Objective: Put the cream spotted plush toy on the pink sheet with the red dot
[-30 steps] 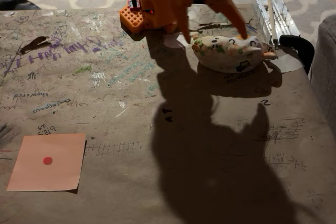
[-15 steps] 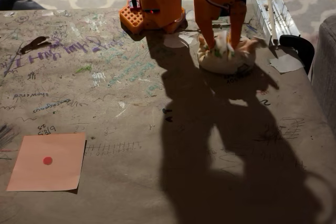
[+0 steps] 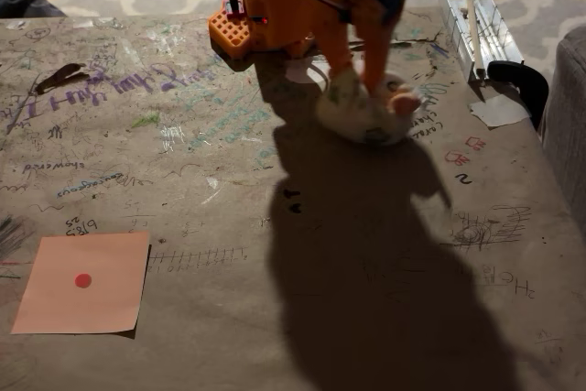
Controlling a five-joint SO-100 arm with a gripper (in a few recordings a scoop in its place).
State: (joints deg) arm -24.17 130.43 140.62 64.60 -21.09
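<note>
In the fixed view my orange gripper (image 3: 352,80) reaches down at the far middle of the table, shut on the cream spotted plush toy (image 3: 364,114). The toy is squeezed between the fingers and hangs or rests just at the table surface, blurred with motion. The pink sheet with the red dot (image 3: 82,281) lies flat at the near left corner, far from the toy.
The arm's orange base (image 3: 265,16) stands at the table's far edge. A clear plastic rack (image 3: 476,29) and a black clamp (image 3: 520,75) sit at the far right, with a white paper scrap (image 3: 499,109) beside them. The scribbled brown table covering (image 3: 275,226) spreads between toy and sheet.
The gripper came down over the toy and shut on it. It has since shifted left with the toy, off the spot beside the paper scrap.
</note>
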